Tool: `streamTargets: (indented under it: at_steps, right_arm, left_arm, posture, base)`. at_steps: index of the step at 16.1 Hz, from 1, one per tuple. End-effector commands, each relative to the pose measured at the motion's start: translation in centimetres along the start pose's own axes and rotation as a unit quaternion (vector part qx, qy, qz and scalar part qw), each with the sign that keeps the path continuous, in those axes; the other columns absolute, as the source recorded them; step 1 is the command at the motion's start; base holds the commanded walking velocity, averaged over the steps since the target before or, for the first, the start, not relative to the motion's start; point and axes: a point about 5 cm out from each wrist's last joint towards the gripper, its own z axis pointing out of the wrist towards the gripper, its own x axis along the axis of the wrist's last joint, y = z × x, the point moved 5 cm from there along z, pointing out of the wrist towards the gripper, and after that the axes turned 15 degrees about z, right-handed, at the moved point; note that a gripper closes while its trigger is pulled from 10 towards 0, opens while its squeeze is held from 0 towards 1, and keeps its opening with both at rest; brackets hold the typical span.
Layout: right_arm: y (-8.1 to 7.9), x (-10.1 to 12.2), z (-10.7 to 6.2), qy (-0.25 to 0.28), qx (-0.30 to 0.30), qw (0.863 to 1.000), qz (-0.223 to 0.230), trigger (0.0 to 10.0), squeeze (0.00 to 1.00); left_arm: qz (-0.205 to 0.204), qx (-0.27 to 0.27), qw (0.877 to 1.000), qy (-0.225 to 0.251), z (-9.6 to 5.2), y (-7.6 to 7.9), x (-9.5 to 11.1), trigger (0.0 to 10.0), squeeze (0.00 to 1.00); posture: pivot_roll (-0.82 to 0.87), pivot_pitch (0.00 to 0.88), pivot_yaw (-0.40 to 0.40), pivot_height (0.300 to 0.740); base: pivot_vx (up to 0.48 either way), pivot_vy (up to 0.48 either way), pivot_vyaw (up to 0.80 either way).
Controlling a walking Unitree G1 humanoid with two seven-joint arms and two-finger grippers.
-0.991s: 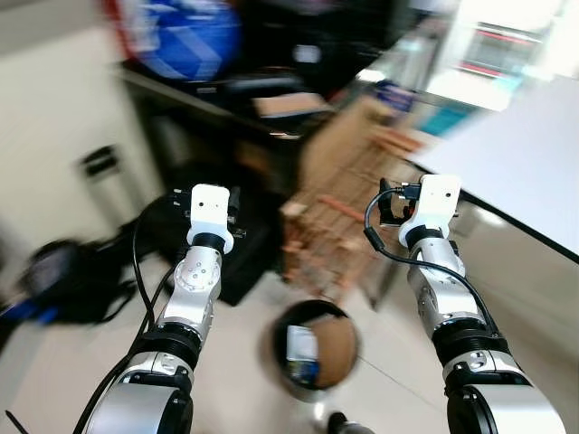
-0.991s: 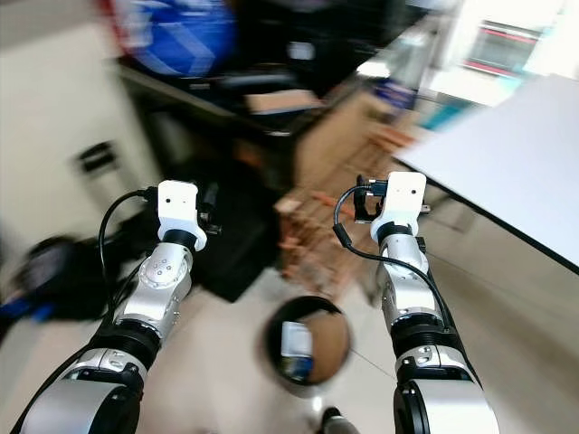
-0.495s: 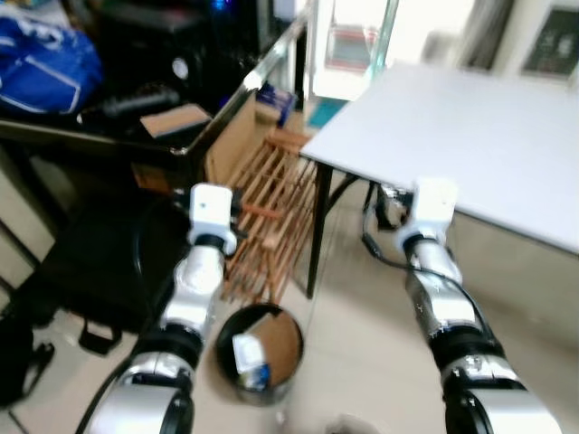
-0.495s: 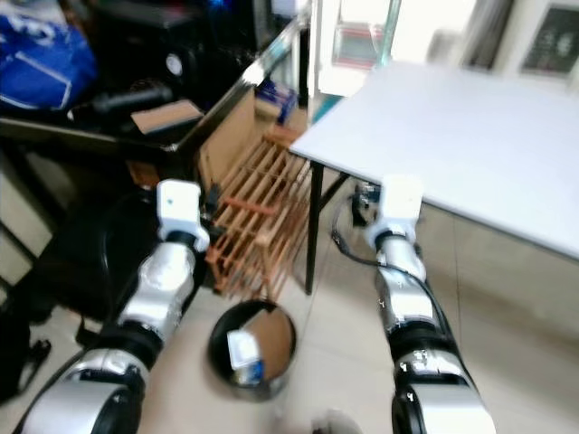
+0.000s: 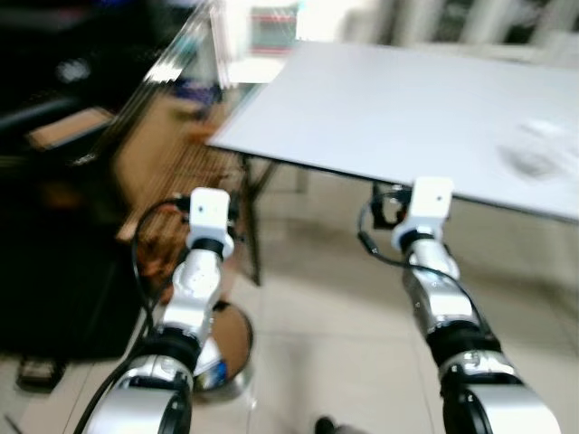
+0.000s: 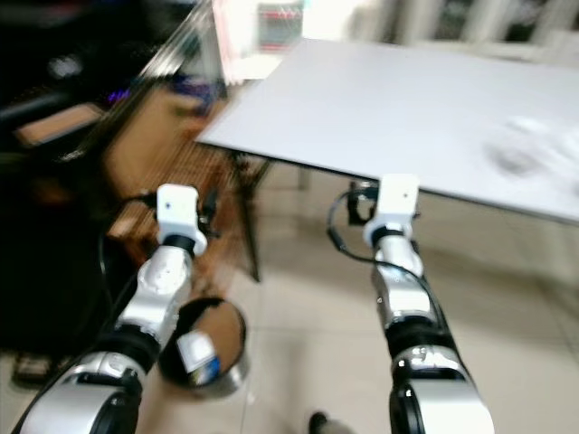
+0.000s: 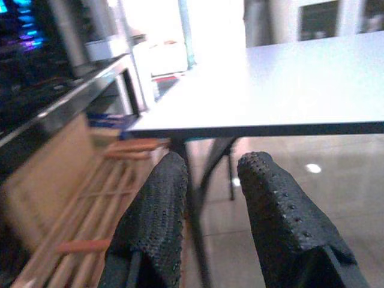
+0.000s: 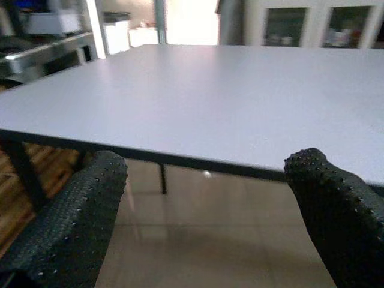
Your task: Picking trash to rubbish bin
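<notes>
camera swung from rubbish bin (image 6: 204, 348) toward white table (image 5: 407, 99); blurred crumpled trash (image 5: 534, 154) now visible on it. right gripper (image 8: 204, 210) spread wide, left gripper (image 7: 207, 210) narrow, both empty. pickup pending.

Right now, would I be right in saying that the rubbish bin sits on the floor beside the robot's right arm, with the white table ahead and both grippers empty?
Not quite: the rubbish bin sits on the floor beside the robot's left arm, not its right, as the right eye view shows. The rest stands: the white table is ahead, and the left gripper and right gripper are both empty.
</notes>
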Motion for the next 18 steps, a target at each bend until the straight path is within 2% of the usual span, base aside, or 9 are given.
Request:
streamTargets:
  at_steps: [1, 12, 18]
  right_arm:
    - [0.23, 0.18, 0.1, 0.0, -0.003, 1.0, -0.001, 10.0, 0.0]
    - [0.44, 0.05, -0.04, -0.001, -0.005, 1.0, 0.0, 10.0, 0.0]
    - [0.62, -0.13, -0.16, -0.004, -0.007, 1.0, -0.005, 10.0, 0.0]
  left_arm:
    - [-0.002, -0.004, 1.0, 0.006, 0.25, 0.28, 0.51, 10.0, 0.0]
    - [-0.006, -0.014, 1.0, 0.003, 0.12, 0.72, 0.33, 10.0, 0.0]
    - [-0.008, -0.017, 1.0, 0.002, -0.02, 1.03, 0.26, 10.0, 0.0]
  posture:
    - [-0.06, 0.032, 0.045, 0.74]
    - [-0.06, 0.049, 0.041, 0.74]
    - [-0.06, 0.052, 0.041, 0.74]
  base:
    - [0.0, 0.0, -0.79]
    - [0.0, 0.0, -0.79]
    - [0.0, 0.0, 0.0]
